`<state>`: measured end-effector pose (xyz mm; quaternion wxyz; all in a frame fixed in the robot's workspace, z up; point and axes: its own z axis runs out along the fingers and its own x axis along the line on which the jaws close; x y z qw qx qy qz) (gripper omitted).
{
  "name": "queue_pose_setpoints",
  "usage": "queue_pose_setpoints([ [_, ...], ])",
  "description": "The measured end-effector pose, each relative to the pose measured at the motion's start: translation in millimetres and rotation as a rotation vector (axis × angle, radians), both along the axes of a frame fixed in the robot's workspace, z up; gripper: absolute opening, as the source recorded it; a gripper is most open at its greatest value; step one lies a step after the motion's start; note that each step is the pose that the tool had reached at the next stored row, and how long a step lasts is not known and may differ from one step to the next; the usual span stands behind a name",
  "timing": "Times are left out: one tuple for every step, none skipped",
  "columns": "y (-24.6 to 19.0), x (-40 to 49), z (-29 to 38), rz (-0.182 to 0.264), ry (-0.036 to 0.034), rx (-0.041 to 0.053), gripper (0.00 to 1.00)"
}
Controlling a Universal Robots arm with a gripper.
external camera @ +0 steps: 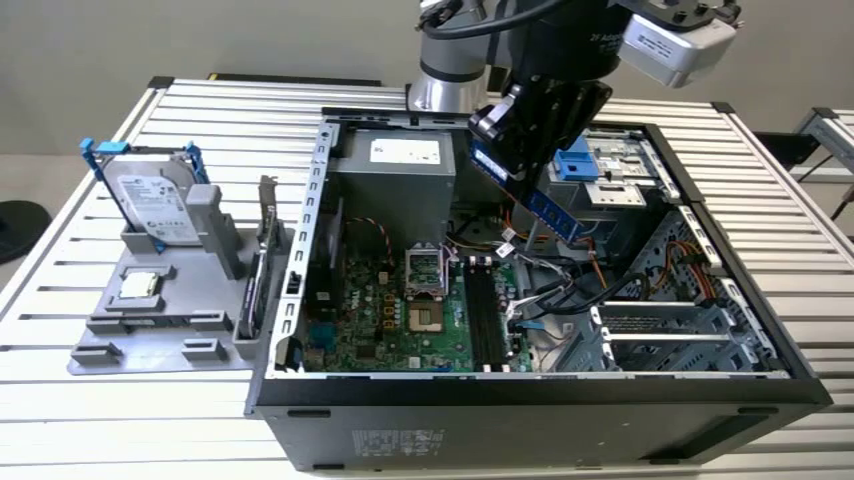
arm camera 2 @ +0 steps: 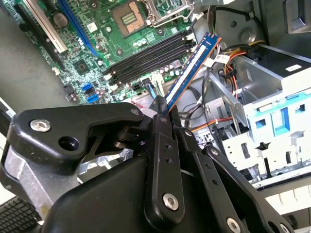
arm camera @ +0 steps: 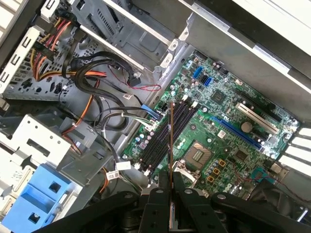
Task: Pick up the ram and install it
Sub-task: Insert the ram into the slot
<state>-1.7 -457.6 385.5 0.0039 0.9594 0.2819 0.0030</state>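
Note:
My gripper hangs over the open computer case, shut on the ram, a long blue stick with a gold contact edge. The ram slants down out of the fingers, its free end above the cables in the middle of the case. In the second wrist view the ram juts from the gripper toward the black memory slots, short of them. In the first wrist view the ram appears edge-on, at an angle to the slots, with the gripper clamped at its base. On the motherboard the slots lie beside the CPU socket.
A grey stand on the exterior view's left holds a silver hard drive with blue rails, a CPU chip and an upright card. Inside the case are the power supply, loose cables and a drive cage with a blue latch.

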Motion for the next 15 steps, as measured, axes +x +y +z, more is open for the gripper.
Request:
queue_pose_setpoints([
  [0.0,0.0,0.0,-0.001,0.0,0.0001,0.0],
  [0.0,0.0,0.0,-0.002,0.0,0.0001,0.0],
  [0.0,0.0,0.0,-0.003,0.0,0.0,0.0],
  [0.0,0.0,-0.1,-0.003,-0.0001,0.0001,0.0],
  [0.0,0.0,0.0,-0.004,0.0,0.0001,0.0],
  [0.0,0.0,0.0,-0.005,0.0,0.0,0.0],
  [0.0,0.0,0.0,-0.006,0.0,0.0001,0.0],
  [0.0,0.0,0.0,-0.007,0.0,0.0001,0.0],
  [0.0,-0.1,-0.1,-0.008,0.0,0.0001,0.0],
  [0.0,-0.1,-0.2,-0.008,-0.0001,0.0004,0.0],
  [0.1,-0.1,-0.2,-0.008,0.0001,0.0002,0.0],
  [0.0,-0.2,-0.3,-0.009,0.0001,0.0001,0.0],
  [0.0,-0.4,-0.5,-0.01,0.0001,0.0001,0.0],
  [0.0,-0.5,-0.4,-0.011,0.0001,0.0001,0.0],
  [0.0,-0.5,-0.4,-0.011,0.0001,0.0001,0.0],
])
